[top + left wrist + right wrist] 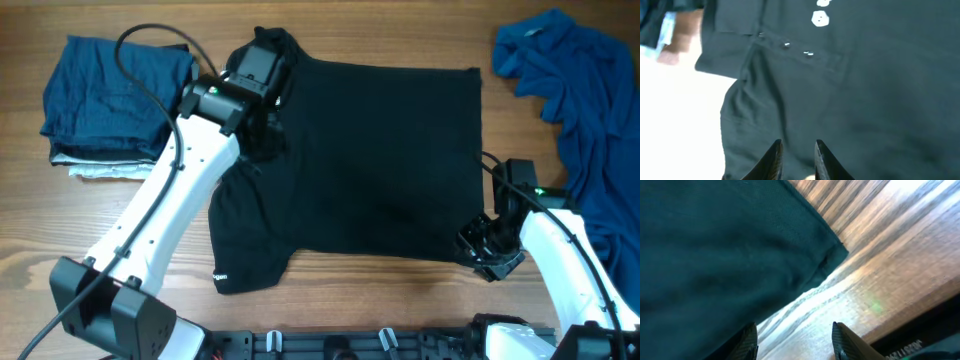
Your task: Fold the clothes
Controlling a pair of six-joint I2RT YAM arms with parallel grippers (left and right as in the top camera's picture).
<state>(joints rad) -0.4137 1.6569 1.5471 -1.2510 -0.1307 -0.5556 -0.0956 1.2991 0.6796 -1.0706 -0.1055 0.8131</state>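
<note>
The left gripper hangs over the collar end of the black shirt, its jaws only a narrow gap apart with nothing clamped between them. Just ahead of it are the button placket and the white logo. The right gripper stands moderately open at the shirt's near right corner, with bare wooden table between its fingers. The shirt lies spread flat mid-table. A crumpled blue garment lies at the far right and a folded dark blue stack at the far left.
</note>
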